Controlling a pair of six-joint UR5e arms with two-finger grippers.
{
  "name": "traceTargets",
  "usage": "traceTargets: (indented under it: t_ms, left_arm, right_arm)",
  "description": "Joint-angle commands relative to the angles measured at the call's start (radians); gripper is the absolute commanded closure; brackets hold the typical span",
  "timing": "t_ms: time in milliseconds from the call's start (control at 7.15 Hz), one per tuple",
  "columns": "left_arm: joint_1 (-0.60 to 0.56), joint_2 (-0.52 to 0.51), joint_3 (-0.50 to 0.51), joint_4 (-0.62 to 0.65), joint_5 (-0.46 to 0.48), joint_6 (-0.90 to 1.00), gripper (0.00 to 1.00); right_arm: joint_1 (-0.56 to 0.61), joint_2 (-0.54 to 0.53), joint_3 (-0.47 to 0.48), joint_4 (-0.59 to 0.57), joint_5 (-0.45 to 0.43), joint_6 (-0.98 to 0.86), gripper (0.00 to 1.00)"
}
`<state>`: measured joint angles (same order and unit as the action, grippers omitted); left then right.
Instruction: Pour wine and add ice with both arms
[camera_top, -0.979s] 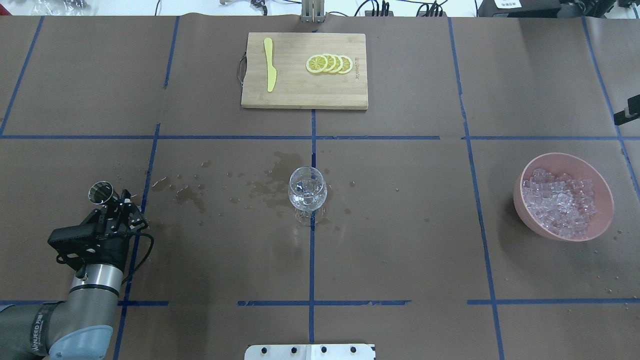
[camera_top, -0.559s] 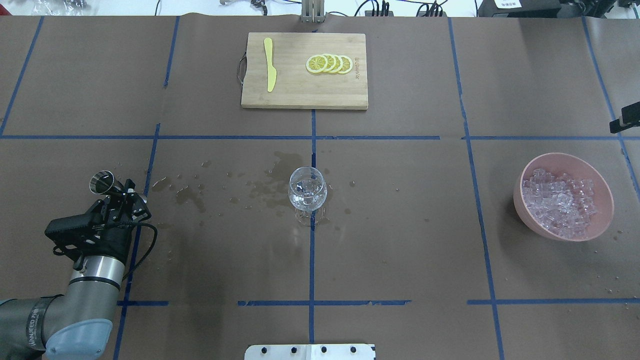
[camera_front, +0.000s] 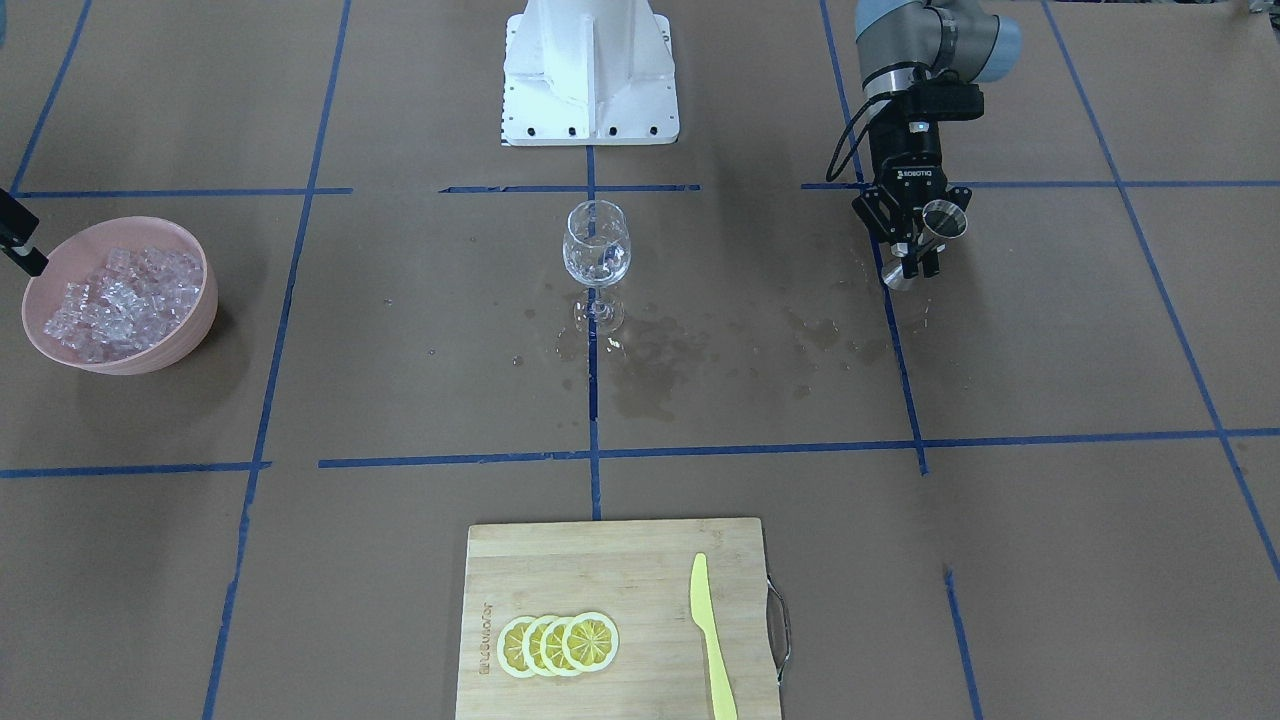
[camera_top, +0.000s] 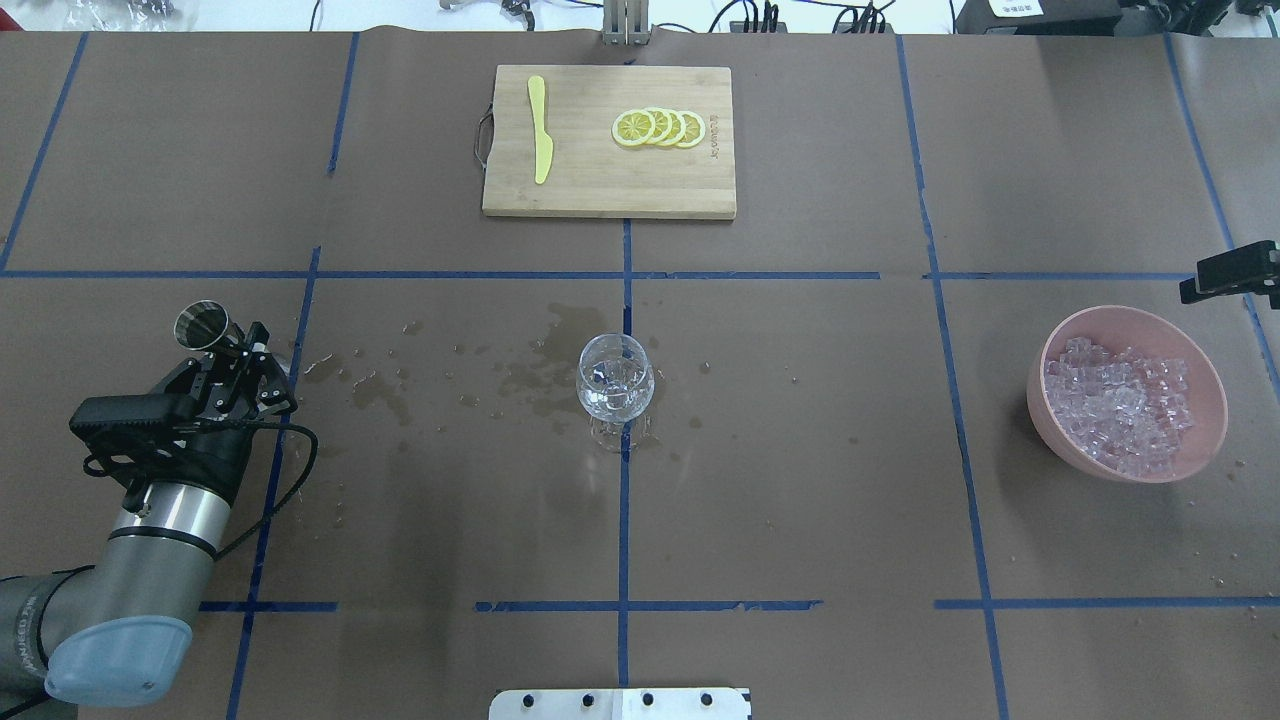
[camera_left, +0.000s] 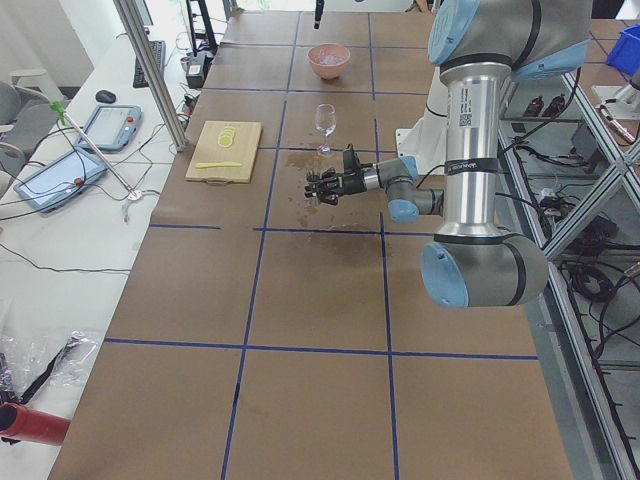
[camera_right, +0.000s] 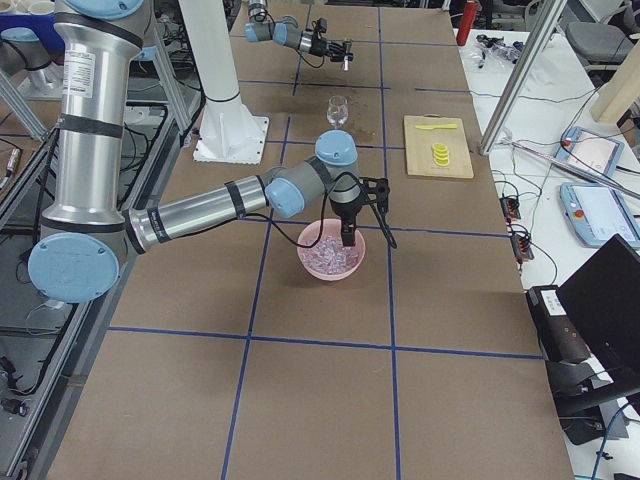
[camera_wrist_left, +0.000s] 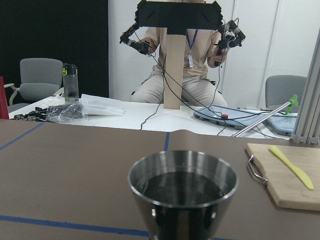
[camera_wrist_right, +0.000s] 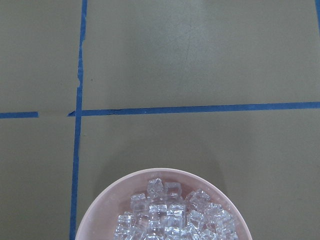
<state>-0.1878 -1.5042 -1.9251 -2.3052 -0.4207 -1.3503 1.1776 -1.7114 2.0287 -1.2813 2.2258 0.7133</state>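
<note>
1. Your left gripper (camera_front: 915, 255) is clamped on a steel cup (camera_front: 943, 220), well apart from the glass (camera_top: 615, 378); you can't tell whether wine is inside
2. Your right gripper (camera_right: 348, 238) hangs over the pink bowl (camera_top: 1130, 320); you can't tell how its jaws stand
3. The ice (camera_top: 1125, 410) lies heaped in that bowl
4. The glass stands upright mid-table among wet stains (camera_top: 545, 375)

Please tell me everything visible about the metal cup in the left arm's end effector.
The metal cup is small, shiny steel, narrow at the waist and flaring at both ends, its round mouth open upward. The inside looks dark; I cannot tell whether it holds liquid. The left end effector grips it over the brown paper, well to the robot's left of the wine glass.
</note>
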Motion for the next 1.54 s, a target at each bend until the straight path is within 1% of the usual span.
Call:
traceTargets:
  t_ms: [0, 140, 420, 559, 699, 839, 1119, 1259, 1399]
  left_arm:
    - [-0.044, -0.030, -0.002, -0.161, -0.001, 0.197, 1.00]
    - [-0.050, -0.045, -0.002, -0.171, -0.003, 0.236, 1.00]
    - [-0.070, -0.135, 0.005, -0.169, -0.006, 0.370, 1.00]
    - [-0.067, -0.155, 0.008, -0.171, -0.007, 0.372, 1.00]
    - [-0.065, -0.224, 0.011, -0.169, -0.007, 0.375, 1.00]
    - [-0.059, -0.264, 0.009, -0.166, -0.021, 0.417, 1.00]
    - [-0.055, -0.312, 0.012, -0.155, -0.033, 0.535, 1.00]
    - [-0.053, -0.345, 0.017, -0.143, -0.055, 0.595, 1.00]
    - [-0.041, -0.358, 0.024, -0.139, -0.056, 0.609, 1.00]
  right_arm:
    - [-0.018, -0.004, 0.004, 0.010, -0.015, 0.005, 0.00]
    - [-0.018, -0.004, 0.005, 0.010, -0.015, 0.005, 0.00]
    - [-0.019, -0.002, 0.005, 0.010, -0.015, 0.005, 0.00]
    - [-0.019, -0.002, 0.005, 0.010, -0.015, 0.005, 0.00]
    - [-0.019, -0.002, 0.005, 0.010, -0.015, 0.005, 0.00]
    - [-0.019, -0.002, 0.005, 0.008, -0.015, 0.005, 0.00]
    - [-0.029, -0.002, 0.007, 0.011, -0.015, 0.008, 0.00]
    - [-0.032, -0.002, 0.007, 0.017, -0.015, 0.008, 0.00]
    - [-0.032, -0.004, 0.007, 0.025, -0.015, 0.009, 0.00]
